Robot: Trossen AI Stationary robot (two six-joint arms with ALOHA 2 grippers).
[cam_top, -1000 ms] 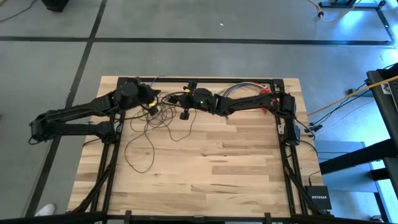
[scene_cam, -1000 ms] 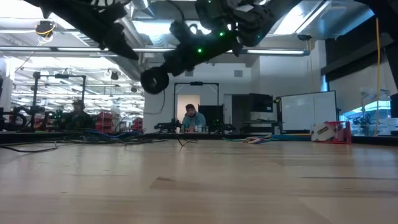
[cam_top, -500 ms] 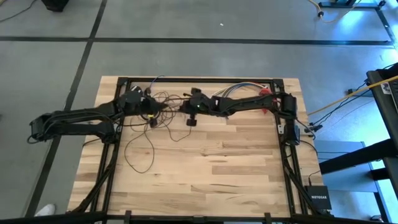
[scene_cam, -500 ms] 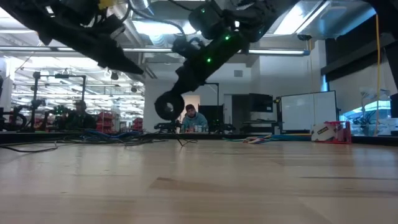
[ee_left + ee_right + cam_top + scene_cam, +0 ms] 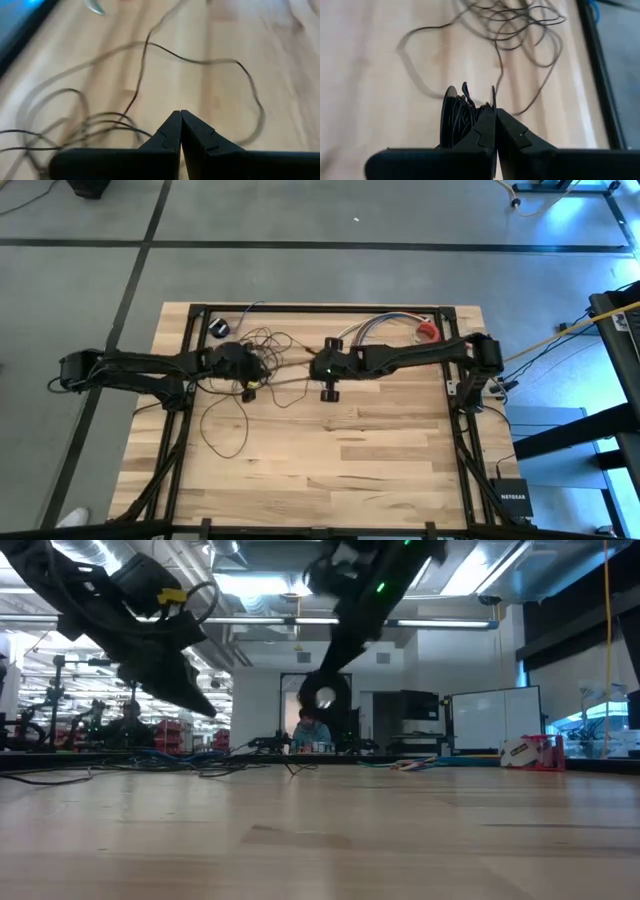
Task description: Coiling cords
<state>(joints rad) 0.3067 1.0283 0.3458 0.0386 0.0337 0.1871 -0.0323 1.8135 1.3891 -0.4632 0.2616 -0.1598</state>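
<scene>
Overhead, two end effectors, left (image 5: 258,376) closed on a thin cord, right (image 5: 313,367) closed on one looping cord (image 5: 235,405); one puck (image 5: 218,328).

A bundle of multicoloured wires (image 5: 372,327) and a small red object (image 5: 428,331) lie near the table's (image 5: 380,450) far edge toward its right corner. A yellow cable (image 5: 560,332) runs off the right side.

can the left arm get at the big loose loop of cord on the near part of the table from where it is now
Probably yes. The loose loop of the cords lies flat on bare wood just in front of the left gripper, with nothing between them. The left gripper is shut, so it must open first. The right gripper sits off to the side.
</scene>
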